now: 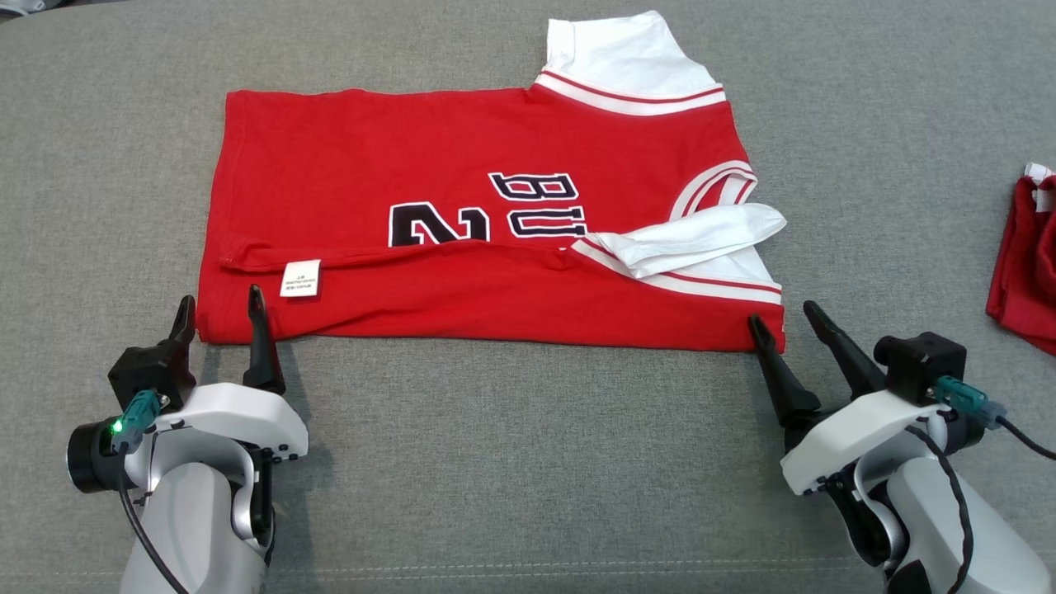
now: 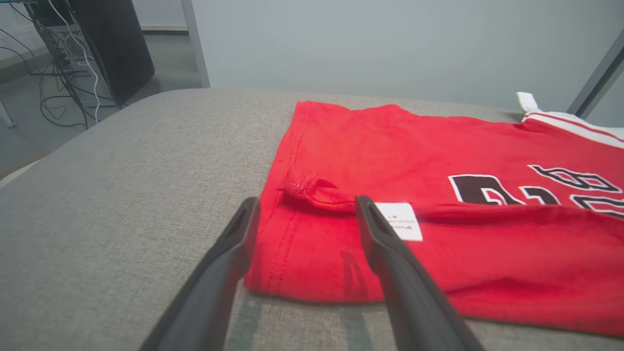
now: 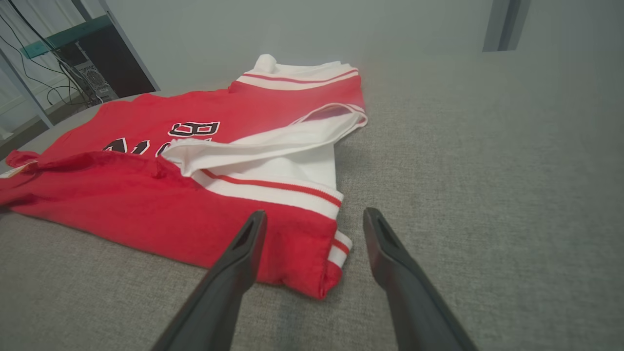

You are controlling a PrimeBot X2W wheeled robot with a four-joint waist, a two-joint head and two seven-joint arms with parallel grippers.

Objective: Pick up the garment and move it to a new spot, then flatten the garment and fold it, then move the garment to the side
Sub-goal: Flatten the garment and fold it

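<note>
Loosely, left gripper and right gripper — spread — straddle garment's near corners.

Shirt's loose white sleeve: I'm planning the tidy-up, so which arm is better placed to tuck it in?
Right. The right tool, open, sits at the collar-end corner of the shirt, beside the sleeve; the left tool is at the hem end.

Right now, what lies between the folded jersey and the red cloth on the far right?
Nothing but bare grey upholstery separates jersey from red cloth, as the head view shows; the right end effector sits nearer the robot.
</note>
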